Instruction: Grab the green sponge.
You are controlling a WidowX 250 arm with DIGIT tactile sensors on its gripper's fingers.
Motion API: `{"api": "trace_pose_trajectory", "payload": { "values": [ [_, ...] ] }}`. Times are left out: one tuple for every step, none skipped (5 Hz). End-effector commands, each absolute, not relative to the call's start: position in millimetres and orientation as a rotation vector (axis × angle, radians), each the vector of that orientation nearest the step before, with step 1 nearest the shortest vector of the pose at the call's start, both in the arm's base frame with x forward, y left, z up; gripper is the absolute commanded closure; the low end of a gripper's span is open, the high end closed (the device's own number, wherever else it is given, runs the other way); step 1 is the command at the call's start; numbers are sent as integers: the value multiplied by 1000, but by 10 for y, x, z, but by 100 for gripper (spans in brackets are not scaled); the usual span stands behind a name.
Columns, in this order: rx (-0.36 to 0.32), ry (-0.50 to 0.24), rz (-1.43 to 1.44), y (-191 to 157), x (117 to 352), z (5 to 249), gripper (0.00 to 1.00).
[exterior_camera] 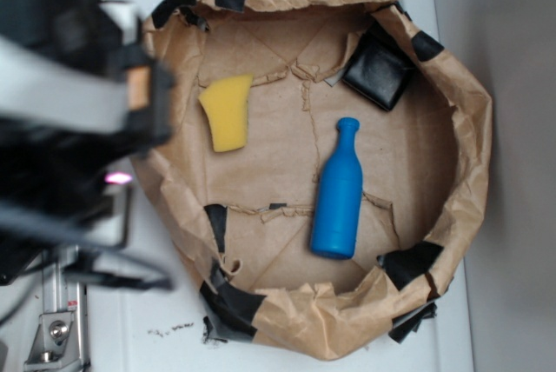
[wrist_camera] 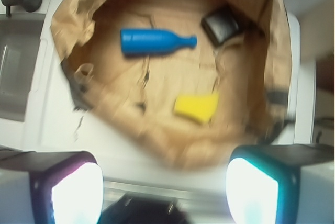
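The green sponge (exterior_camera: 228,113), a yellow foam block shaped like a curved trapezoid, lies flat on the brown paper in the left part of the paper basin. In the wrist view the sponge (wrist_camera: 196,107) sits ahead of and well below my gripper (wrist_camera: 165,187), near the basin's closer rim. The two fingers (wrist_camera: 78,192) stand far apart with nothing between them, so the gripper is open and high above the white surface outside the basin. In the exterior view my arm (exterior_camera: 78,129) is a dark blur left of the basin, and its fingertips are not clear there.
A blue bottle (exterior_camera: 337,191) lies on its side right of the sponge. A black square pad (exterior_camera: 378,68) leans against the far right wall. The crumpled paper rim (exterior_camera: 469,129), patched with black tape, rings everything. A metal fixture (exterior_camera: 56,328) stands at bottom left.
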State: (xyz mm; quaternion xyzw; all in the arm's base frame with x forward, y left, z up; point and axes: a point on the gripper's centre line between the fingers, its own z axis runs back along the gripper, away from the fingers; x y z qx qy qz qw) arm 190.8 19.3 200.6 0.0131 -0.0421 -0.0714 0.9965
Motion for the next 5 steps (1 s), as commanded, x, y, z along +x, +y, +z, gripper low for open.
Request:
{"api": "trace_pose_trajectory", "payload": {
  "values": [
    [107,-17,-419,383,2241,1411,0],
    [178,21,-547,454,2344,1039,0],
    [167,7,-460,526,2369,764,0],
    [167,7,-460,526,2369,764,0],
    [167,7,-460,526,2369,764,0]
  ]
}}
